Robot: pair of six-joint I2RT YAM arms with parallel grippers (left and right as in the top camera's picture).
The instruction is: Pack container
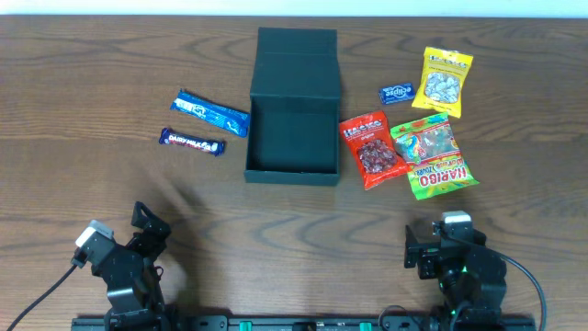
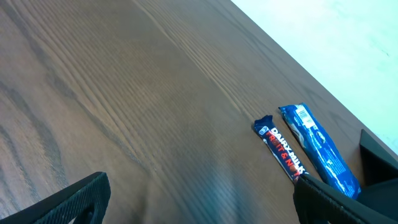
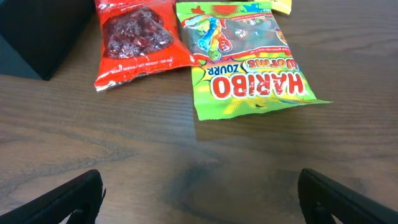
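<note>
The dark teal-green container [image 1: 294, 110] stands open mid-table, its flap lid folded back, its inside bare. Left of it lie a blue bar [image 1: 212, 113] and a dark Dairy Milk bar [image 1: 192, 142]; both show in the left wrist view, Dairy Milk [image 2: 281, 149] and blue [image 2: 320, 151]. Right of it lie a red packet [image 1: 372, 150], a green Haribo bag [image 1: 432, 156], a yellow bag [image 1: 443, 83] and a small blue packet [image 1: 397, 93]. My left gripper [image 2: 199, 205] is open and empty near the front left. My right gripper [image 3: 199, 199] is open and empty, just in front of the Haribo bag [image 3: 245, 56].
The red packet [image 3: 137, 37] and a corner of the container [image 3: 37, 31] show in the right wrist view. The table's far edge [image 2: 298, 50] runs behind the bars. Both arm bases sit at the table's front edge.
</note>
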